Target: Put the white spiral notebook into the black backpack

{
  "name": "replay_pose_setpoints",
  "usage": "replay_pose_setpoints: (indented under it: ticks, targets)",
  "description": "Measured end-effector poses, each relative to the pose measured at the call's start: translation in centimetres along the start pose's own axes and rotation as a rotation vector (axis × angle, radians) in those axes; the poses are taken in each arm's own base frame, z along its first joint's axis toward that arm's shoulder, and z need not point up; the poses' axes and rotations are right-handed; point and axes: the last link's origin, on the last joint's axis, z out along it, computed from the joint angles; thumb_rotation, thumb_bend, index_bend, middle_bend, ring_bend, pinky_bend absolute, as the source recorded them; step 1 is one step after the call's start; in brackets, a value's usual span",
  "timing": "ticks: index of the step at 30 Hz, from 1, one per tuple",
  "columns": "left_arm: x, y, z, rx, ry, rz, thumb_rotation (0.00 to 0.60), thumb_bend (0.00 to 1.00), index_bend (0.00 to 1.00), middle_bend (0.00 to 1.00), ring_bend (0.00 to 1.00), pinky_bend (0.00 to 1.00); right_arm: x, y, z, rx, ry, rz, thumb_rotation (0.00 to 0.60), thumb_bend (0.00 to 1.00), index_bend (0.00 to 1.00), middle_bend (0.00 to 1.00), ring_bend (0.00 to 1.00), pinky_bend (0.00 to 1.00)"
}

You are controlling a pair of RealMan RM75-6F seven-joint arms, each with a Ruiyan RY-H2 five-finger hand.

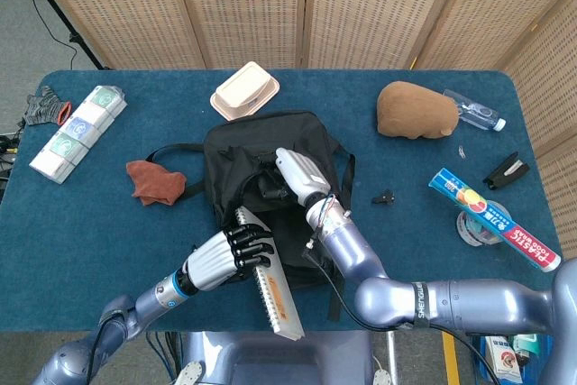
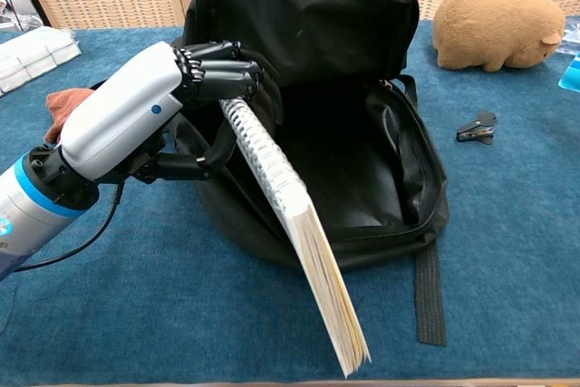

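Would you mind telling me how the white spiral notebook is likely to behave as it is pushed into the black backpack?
The white spiral notebook, gripped at its spiral end by the left hand, hangs straight, so it is probably fairly stiff. Its page edges fan slightly at the free end, so pages may catch on the black backpack rim. It looks thick, perhaps moderately heavy.

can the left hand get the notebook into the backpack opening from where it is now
Probably yes. The left hand grips the white spiral notebook at its spiral edge, right at the rim of the black backpack. The right hand holds the flap up, so the mouth gapes open with nothing visible blocking it.
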Motion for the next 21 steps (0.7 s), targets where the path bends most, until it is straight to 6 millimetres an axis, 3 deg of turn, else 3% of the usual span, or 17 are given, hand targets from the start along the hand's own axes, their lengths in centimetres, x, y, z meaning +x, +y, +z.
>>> replay_pose_setpoints:
  ticks: [11,21]
  targets:
    - [-0.1,-2.7,-1.1,0.053,-0.142,0.134,0.6,0.71,0.88,0.51,0.29,0.34,-1.7,0.1,-2.0,0.05,-0.09,-0.007,0.6,0.64,0.54,0.49,0.39,0.6]
    - [-0.5,-3.5,-2.9,0.023,-0.285,0.242,0.6,0.71,0.89,0.53,0.32,0.4,-2.3,-0.7,-2.4,0.079,-0.121,0.006,0.6,0.64,0.54,0.49,0.39,0.6]
